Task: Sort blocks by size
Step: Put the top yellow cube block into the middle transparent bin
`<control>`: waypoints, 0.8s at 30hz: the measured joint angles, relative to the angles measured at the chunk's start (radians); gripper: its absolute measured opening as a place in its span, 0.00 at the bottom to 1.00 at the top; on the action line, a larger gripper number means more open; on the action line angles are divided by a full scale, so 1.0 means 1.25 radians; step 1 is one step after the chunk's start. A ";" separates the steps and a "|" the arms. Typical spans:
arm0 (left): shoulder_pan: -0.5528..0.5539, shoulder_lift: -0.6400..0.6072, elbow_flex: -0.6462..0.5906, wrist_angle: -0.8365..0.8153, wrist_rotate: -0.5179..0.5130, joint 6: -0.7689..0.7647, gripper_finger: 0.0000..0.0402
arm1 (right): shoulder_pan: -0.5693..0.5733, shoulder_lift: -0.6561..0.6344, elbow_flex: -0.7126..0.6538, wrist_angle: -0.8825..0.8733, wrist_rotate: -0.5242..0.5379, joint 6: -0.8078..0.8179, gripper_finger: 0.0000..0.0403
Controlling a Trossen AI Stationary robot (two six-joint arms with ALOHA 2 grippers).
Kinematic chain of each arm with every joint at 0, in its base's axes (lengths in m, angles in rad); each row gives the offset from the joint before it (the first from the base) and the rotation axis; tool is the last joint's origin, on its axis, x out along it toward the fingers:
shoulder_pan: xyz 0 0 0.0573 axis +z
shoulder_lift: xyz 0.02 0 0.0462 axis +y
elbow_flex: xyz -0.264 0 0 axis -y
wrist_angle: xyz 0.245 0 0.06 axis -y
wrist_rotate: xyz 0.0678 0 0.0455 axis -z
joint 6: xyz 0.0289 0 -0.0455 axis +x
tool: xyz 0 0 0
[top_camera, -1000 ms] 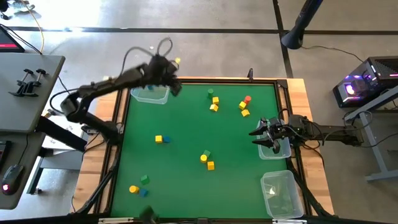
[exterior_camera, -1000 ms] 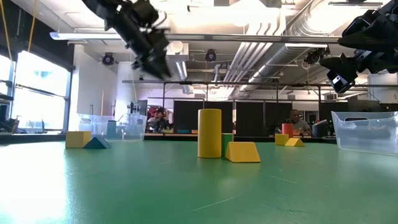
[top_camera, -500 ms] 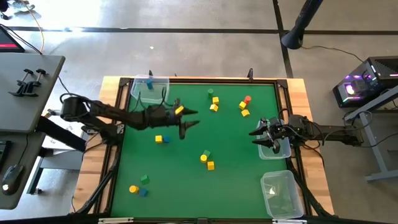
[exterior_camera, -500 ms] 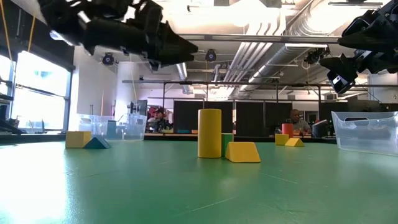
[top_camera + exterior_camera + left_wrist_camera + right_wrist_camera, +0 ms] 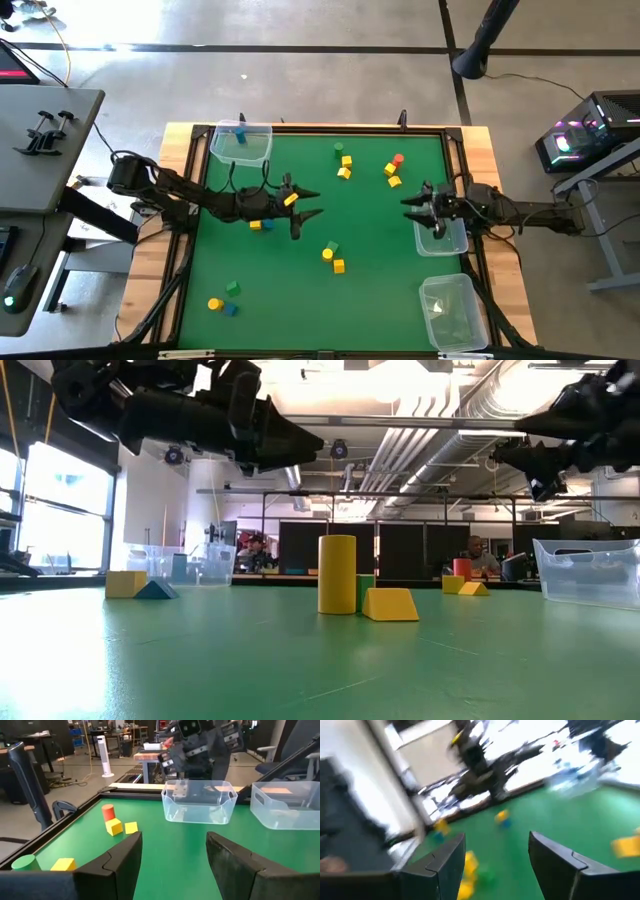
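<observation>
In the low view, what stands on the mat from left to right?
Yellow block → dark wedge → tall yellow cylinder → yellow wedge block → red cylinder → clear tub.

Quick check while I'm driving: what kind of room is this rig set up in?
Most likely an open robotics lab or workshop. The low view shows exposed ceiling ducts and people seated at dark workstations behind the green-topped table; the high view shows a bare concrete floor and a neighbouring grey desk.
</observation>
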 joint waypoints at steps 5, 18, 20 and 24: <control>0.000 0.000 0.000 0.004 0.000 0.004 0.51 | 0.001 0.045 -0.019 0.219 0.169 0.016 0.52; 0.000 0.000 0.000 0.039 0.001 -0.002 0.51 | -0.017 0.520 0.052 0.364 0.277 -0.033 0.52; 0.000 0.000 0.000 0.040 -0.005 -0.002 0.51 | -0.025 0.589 0.086 0.357 0.274 -0.060 0.52; 0.001 0.000 0.000 0.039 -0.009 -0.002 0.51 | -0.056 0.705 0.175 0.319 0.266 -0.123 0.52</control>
